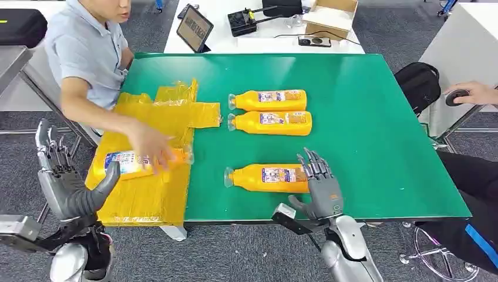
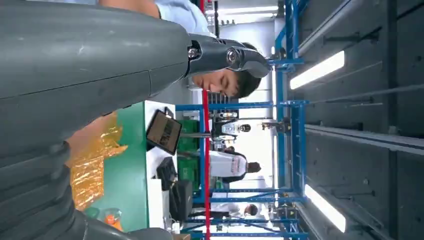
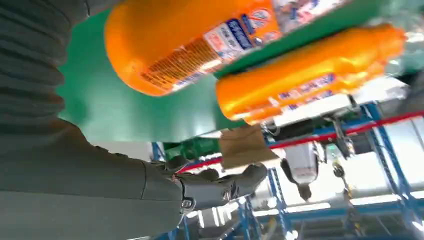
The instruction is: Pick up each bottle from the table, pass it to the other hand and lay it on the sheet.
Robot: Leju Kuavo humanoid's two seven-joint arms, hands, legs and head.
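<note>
The green table [image 1: 376, 135] fills the middle of the head view. Its near edge runs along the bottom, just above the robot's two arms. The right half of the table is bare green, with lots of room.

The yellow sheet [image 1: 147, 194] lies at the lower left of the table and reaches right to the near edge. One orange bottle [image 1: 132, 163] lies on the sheet. A person's hand [image 1: 150, 147] rests on top of that bottle, and the person's arm crosses over the sheet from the upper left.

The robot's left hand [image 1: 73, 182] is at the far left, off the table, just beside the sheet's left edge. Its fingers are spread apart and it holds nothing.

Three more bottles lie on their sides on the bare green. The near bottle [image 1: 267, 177] lies low in the middle, close to the near edge. The right hand [image 1: 320, 188] stands at the fat end of this bottle, fingers up and apart, and has not closed on it. I cannot tell if it touches.

The middle bottle [image 1: 270, 123] and the far bottle [image 1: 267, 100] lie side by side higher up, well apart from the near one.

Past the far edge stands a white table with a tablet [image 1: 194, 28] and a cardboard box [image 1: 330, 16]. Another person's hand [image 1: 473, 93] is at the right edge.
</note>
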